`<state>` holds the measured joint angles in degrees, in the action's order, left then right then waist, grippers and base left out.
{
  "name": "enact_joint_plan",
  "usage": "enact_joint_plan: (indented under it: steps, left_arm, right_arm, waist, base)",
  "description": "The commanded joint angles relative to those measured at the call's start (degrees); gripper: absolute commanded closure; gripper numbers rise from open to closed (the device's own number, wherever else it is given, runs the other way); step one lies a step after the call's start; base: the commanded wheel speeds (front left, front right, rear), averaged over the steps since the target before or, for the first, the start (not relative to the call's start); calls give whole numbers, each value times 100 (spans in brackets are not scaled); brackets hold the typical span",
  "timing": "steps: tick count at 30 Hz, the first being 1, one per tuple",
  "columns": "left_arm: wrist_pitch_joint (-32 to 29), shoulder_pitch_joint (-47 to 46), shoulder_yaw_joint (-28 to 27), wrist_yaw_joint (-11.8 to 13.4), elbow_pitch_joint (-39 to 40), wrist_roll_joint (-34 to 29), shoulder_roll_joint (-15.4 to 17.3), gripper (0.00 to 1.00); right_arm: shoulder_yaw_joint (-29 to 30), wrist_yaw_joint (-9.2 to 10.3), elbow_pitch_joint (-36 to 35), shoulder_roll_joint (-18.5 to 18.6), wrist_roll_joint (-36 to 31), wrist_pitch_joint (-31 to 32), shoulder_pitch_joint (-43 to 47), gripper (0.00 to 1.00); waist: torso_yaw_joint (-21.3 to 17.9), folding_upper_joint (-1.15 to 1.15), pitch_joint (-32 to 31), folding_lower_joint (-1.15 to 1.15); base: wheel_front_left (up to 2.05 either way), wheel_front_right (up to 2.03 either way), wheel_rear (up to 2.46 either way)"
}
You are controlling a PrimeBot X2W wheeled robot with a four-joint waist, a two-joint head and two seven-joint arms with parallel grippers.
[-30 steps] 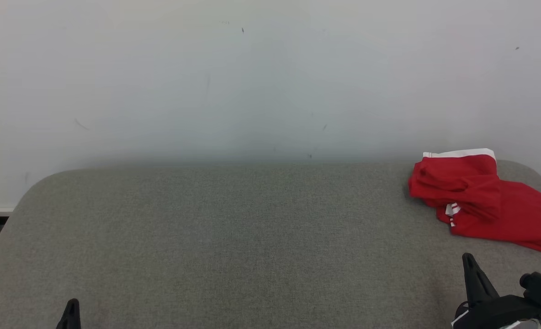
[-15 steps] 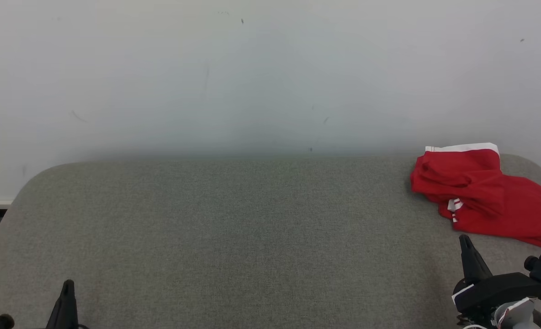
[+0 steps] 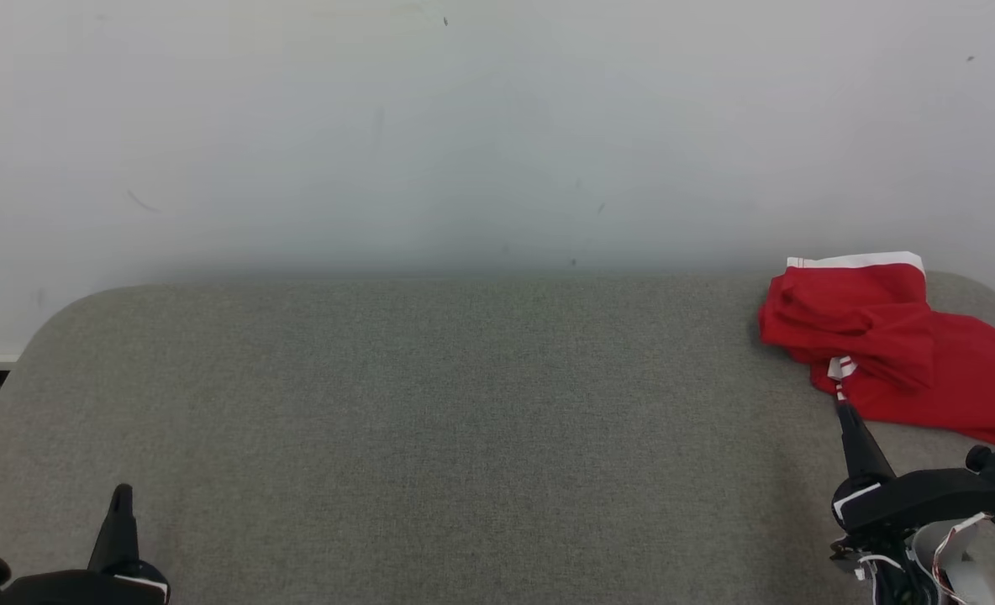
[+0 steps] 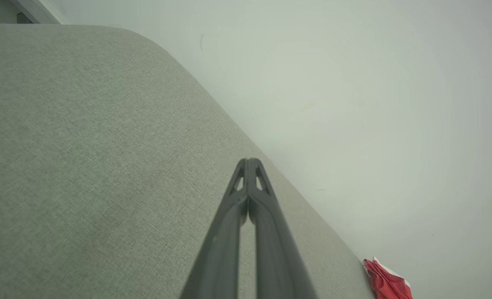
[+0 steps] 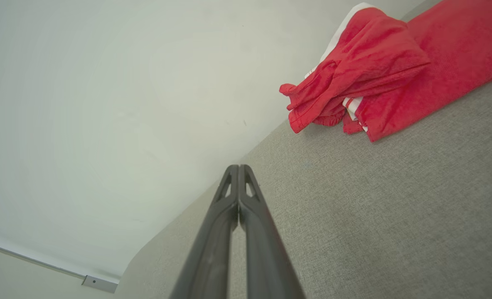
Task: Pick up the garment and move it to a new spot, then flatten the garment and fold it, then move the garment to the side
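Garment point(image 3: 892, 340) lies bunched, long axis slanting rightward and nearer; left gripper point(image 3: 120, 494), right gripper point(image 3: 842, 407) both pressed together.

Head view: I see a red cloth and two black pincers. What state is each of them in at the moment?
Red garment with white trim: crumpled in a heap at the far right of the grey fabric surface, not flattened, not folded, not held.
Left gripper: shut, empty, over the near left of the surface.
Right gripper: shut, empty, fingers pointing toward the garment.
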<state>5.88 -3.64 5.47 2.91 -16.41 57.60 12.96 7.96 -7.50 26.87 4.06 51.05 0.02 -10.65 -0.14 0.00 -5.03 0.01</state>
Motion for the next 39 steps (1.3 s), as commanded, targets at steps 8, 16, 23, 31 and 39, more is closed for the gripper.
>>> enact_joint_plan:
  steps: [8, 16, 23, 31, 39]
  left_arm:
    - [-120, -409, -257, -204, -141, 559, -112, 100]
    - [-212, -607, -412, -326, -289, 971, -246, 100]
    - [-275, -746, -522, -416, -390, 1259, -339, 100]
    - [-351, -916, -659, -528, -518, 1619, -454, 100]
    - [-435, -1097, -801, -652, -657, 2003, -581, 100]
  right_arm:
    - [17, 1, 75, 6, 662, 171, -409, 100]
    - [20, 1, 174, -10, 1148, 309, -598, 100]
    - [22, 1, 243, -23, 1484, 410, -730, 100]
    - [24, 1, 330, -38, 1907, 529, -897, 100]
    - [26, 1, 423, -55, 2340, 657, -1066, 100]
  waist:
    - [3, 0, 83, -1]
    - [6, 0, 156, -1]
    - [8, 0, 211, -1]
    - [11, 0, 284, -1]
    - [14, 0, 367, -1]
  base:
    - [0, 0, 0]
    - [0, 0, 0]
    - [0, 0, 0]
    - [0, 0, 0]
    - [0, 0, 0]
